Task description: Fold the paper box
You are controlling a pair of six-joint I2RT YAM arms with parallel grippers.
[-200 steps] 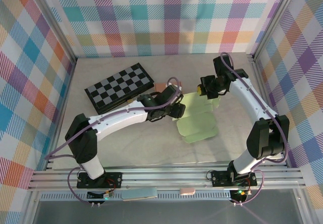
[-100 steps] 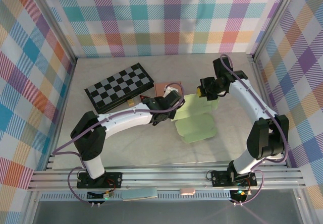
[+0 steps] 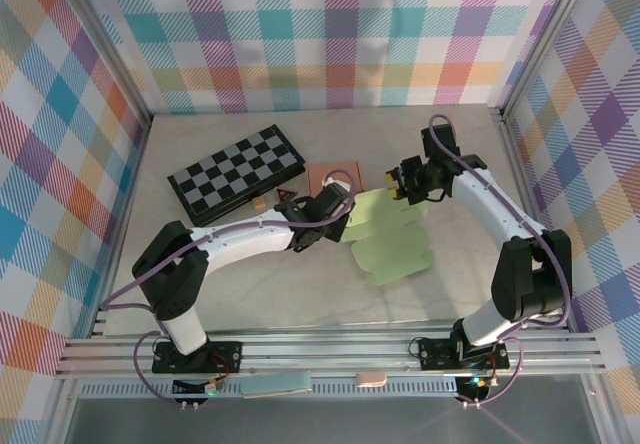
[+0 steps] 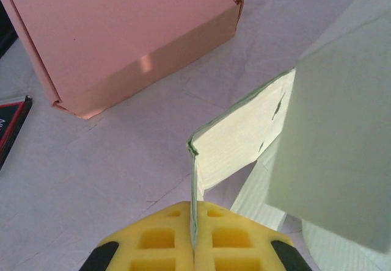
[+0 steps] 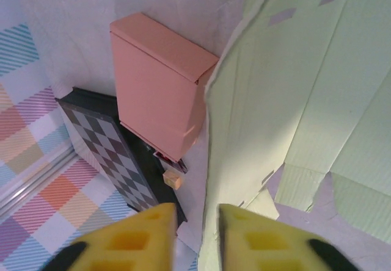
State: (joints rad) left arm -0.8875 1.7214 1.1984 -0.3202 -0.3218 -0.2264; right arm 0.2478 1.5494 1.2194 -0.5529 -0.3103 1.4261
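Top external: green paper box [image 3: 395, 249] lies mid-worktop [image 3: 280, 289], mostly flat with one flap raised. Walls and lid not yet folded, so early stage. Left pincer [image 4: 193, 222] clamped shut on the flap edge. Right pincer [image 5: 197, 222] has jaws apart, box edge loose between them. Count: one green paper box, one pink box [image 3: 330, 176], one chessboard [image 3: 235, 172], two pincers.

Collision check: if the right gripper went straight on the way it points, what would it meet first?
The right gripper has the edge of the green paper box between its parted jaws, so it would ride along that; beyond, the pink box looks next, though depth is unclear.
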